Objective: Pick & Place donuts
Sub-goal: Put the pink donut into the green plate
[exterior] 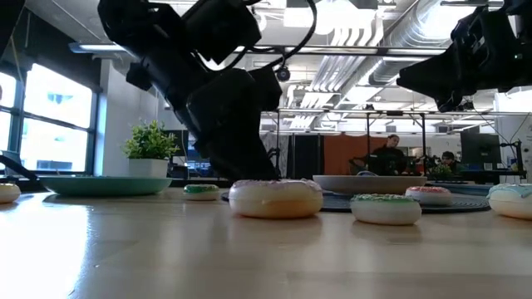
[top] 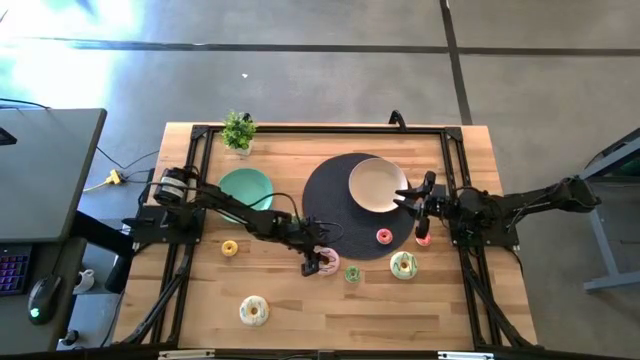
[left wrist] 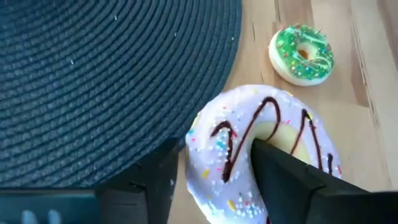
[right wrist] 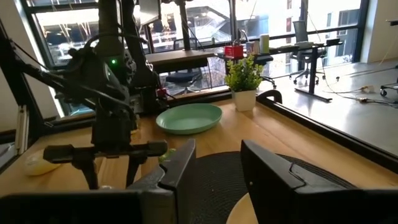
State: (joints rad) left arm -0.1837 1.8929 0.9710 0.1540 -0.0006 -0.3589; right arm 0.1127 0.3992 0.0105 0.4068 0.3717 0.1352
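Observation:
A lilac-iced donut with chocolate drizzle (left wrist: pixel 236 121) lies flat on the wood beside the dark round mat (top: pixel 330 200), also seen in the high view (top: pixel 329 262) and the low view (exterior: pixel 275 198). My left gripper (left wrist: pixel 214 155) (top: pixel 316 263) is down on it, open across its ring. My right gripper (top: pixel 405 200) (right wrist: pixel 216 155) hovers open above the near-right rim of the beige plate (top: pixel 375 184). Other donuts lie flat: small green (left wrist: pixel 301 53) (top: pixel 352 273), large white-green (top: pixel 404 265), pink on the mat (top: pixel 384 236), yellow (top: pixel 229 248), white (top: pixel 254 310). My left gripper straddles the lilac donut at the part of its ring facing the mat (left wrist: pixel 208 146). One finger (left wrist: pixel 280 168) stands inside the hole and the other (left wrist: pixel 155 180) outside the rim. The fingers come from above, pointing down. The donut lies flat on the table.
A teal plate (top: pixel 245 187) sits on the left, a small potted plant (top: pixel 238 130) near the far edge. A red donut (top: pixel 422 238) lies under my right arm. A black frame borders the table. People sit in the room beyond (exterior: pixel 391 154).

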